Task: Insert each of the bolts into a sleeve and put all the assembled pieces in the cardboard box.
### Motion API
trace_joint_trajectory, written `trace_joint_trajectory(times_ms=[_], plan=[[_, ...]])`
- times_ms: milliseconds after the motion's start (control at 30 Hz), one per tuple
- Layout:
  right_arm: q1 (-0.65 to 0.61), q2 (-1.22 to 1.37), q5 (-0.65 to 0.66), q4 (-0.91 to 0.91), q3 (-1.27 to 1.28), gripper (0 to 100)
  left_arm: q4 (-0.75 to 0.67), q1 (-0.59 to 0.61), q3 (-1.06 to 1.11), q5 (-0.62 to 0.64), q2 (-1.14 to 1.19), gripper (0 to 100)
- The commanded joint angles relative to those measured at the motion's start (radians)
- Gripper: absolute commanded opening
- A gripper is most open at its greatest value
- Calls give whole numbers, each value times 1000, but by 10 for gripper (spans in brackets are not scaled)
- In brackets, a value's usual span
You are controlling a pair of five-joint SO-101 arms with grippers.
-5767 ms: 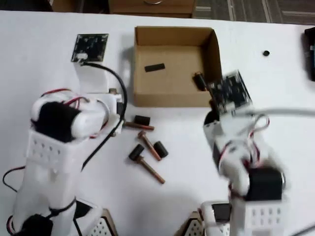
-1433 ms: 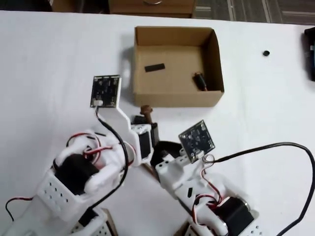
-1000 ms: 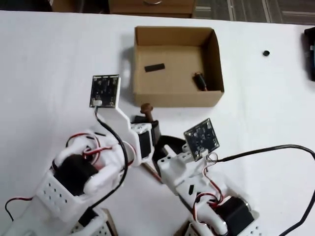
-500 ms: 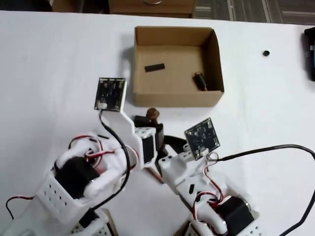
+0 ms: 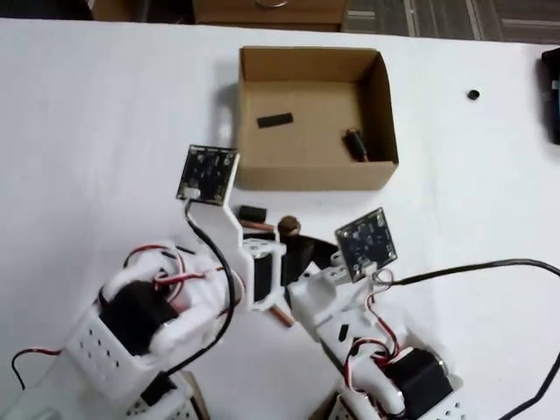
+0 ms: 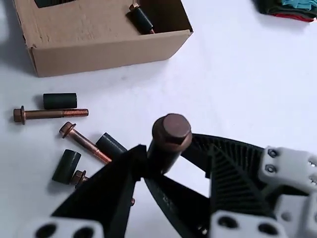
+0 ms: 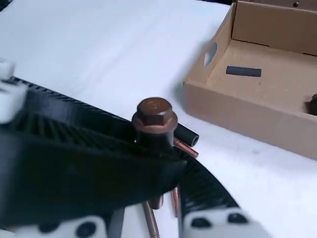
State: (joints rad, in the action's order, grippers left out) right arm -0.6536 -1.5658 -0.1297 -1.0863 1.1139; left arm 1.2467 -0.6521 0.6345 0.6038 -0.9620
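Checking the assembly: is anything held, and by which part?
A bolt seated head-up in a black sleeve; the left pincer grips the sleeve, below the head; the right pincer cannot be judged.

Cardboard box [image 5: 306, 173] sat on the tabletop [image 5: 87, 105], assembled piece [image 5: 354, 144] in its right side. Bolt [image 5: 289, 227] stood upright before the box, between left claw [image 6: 166, 171] and right claw [image 7: 163, 163]. Loose bolts [image 6: 49, 113] and sleeves [image 6: 60, 100] lay beside it.
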Motion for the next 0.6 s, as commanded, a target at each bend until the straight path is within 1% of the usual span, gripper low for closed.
trace_joint_trajectory(times_ms=[0, 167, 333, 467, 567], plan=[[7, 4, -6, 39, -54, 20, 2, -25, -2, -6, -3, 222], [7, 5, -6, 38, -40, 20, -21, -17, -51, -11, -8, 225], [7, 5, -6, 27, -11, 20, -38, -15, -214, -14, -8, 223], [7, 5, -6, -1, -9, 20, -84, 40, -325, -14, -5, 222], [7, 5, -6, -16, -9, 20, -106, 94, -354, -14, -3, 221]])
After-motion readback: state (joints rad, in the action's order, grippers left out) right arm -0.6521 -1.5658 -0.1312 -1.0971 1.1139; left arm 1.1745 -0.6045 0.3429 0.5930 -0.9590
